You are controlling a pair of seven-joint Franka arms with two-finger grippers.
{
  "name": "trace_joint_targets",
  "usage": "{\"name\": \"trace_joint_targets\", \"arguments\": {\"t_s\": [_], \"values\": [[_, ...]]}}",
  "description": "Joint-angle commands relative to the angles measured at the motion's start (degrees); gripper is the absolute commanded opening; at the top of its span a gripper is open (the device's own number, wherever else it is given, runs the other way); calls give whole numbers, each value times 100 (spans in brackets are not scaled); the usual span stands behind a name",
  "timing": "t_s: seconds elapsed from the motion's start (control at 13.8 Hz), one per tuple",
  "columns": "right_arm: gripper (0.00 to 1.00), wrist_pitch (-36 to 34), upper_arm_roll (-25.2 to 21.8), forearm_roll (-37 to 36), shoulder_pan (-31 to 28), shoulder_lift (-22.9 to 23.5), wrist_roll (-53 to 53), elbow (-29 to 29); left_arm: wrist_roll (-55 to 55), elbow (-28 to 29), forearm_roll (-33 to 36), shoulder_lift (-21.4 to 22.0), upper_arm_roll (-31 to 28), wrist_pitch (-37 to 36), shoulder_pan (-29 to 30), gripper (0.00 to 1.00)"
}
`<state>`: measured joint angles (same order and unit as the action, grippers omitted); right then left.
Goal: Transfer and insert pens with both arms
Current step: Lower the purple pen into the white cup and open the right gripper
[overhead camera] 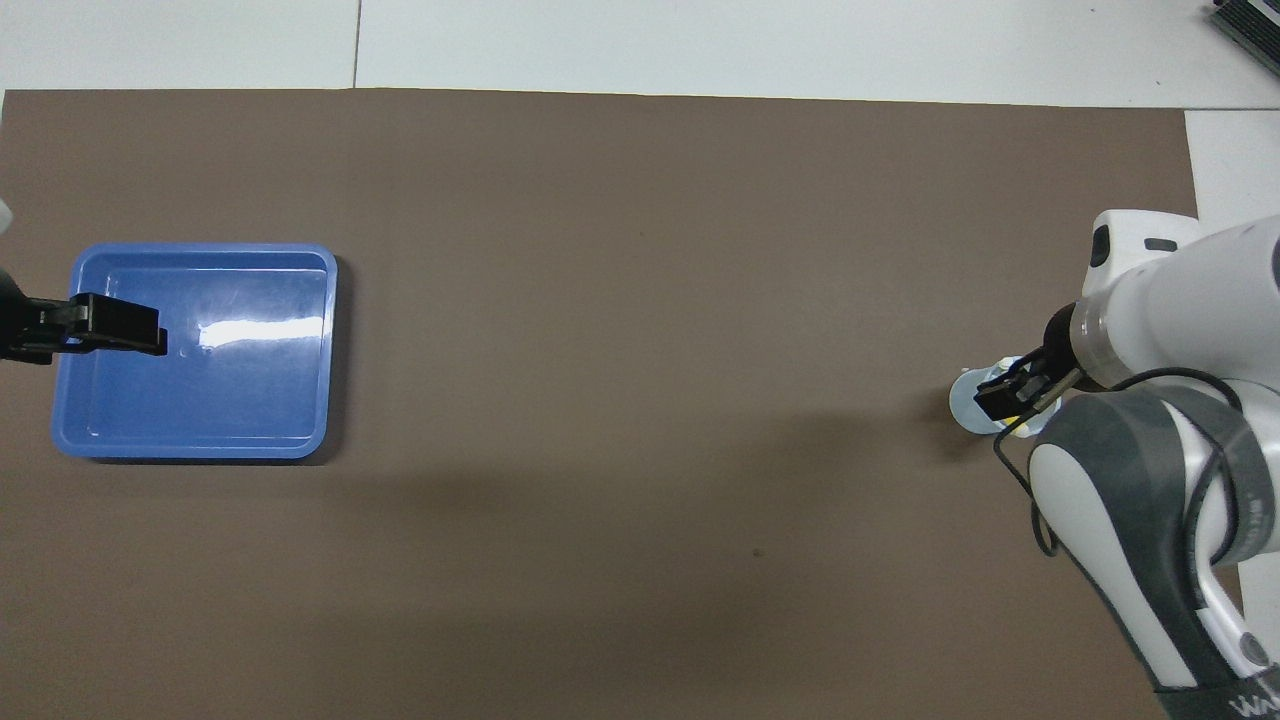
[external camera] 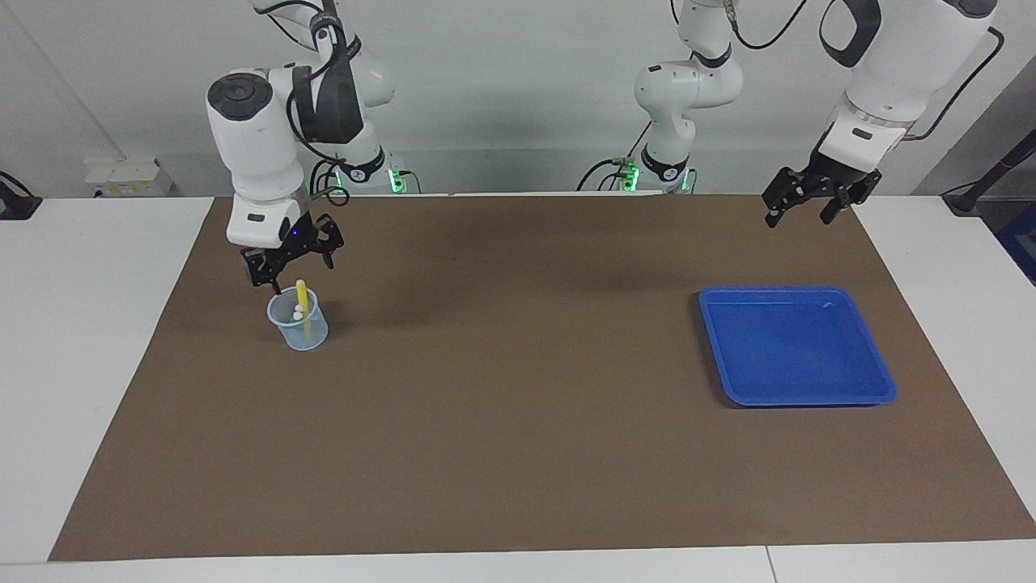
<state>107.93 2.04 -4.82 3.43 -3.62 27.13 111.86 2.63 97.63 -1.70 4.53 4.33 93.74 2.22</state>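
Observation:
A yellow pen (external camera: pixel 303 301) stands upright in a clear plastic cup (external camera: pixel 299 328) toward the right arm's end of the table, its top poking above the rim. A pale cap end (external camera: pixel 297 312) shows inside the cup beside it. My right gripper (external camera: pixel 293 269) hangs open just above the cup, holding nothing; in the overhead view the right gripper (overhead camera: pixel 1005 398) covers most of the cup (overhead camera: pixel 962 400). My left gripper (external camera: pixel 797 217) is up in the air, open and empty. From overhead the left gripper (overhead camera: pixel 140 328) is over the blue tray (overhead camera: pixel 200 248).
The blue tray (external camera: pixel 809 400) lies toward the left arm's end of the brown mat (external camera: pixel 518 421), with nothing in it. Two smaller white arm bases with green lights stand at the robots' edge of the table.

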Motion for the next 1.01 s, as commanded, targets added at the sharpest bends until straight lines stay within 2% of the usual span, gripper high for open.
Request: {"name": "trace_joint_targets", "arguments": {"t_s": [0.0, 0.22, 0.36, 0.65, 0.94], "values": [[100, -727, 60, 253, -35, 11, -567, -549, 98, -192, 126, -119, -99, -242, -143, 100], [100, -1448, 182, 430, -53, 106, -1033, -1322, 89, -280, 240, -154, -100, -269, -143, 100], [100, -1687, 550, 377, -437, 283, -1140, -1632, 89, -298, 240, -154, -108, -269, -143, 100], [100, -1407, 833, 307, -835, 423, -1140, -1580, 62, -289, 240, -154, -143, -198, -178, 100], [100, -1380, 833, 254, -826, 433, -1157, -1562, 62, -289, 240, -162, -170, -181, -231, 100]]}}
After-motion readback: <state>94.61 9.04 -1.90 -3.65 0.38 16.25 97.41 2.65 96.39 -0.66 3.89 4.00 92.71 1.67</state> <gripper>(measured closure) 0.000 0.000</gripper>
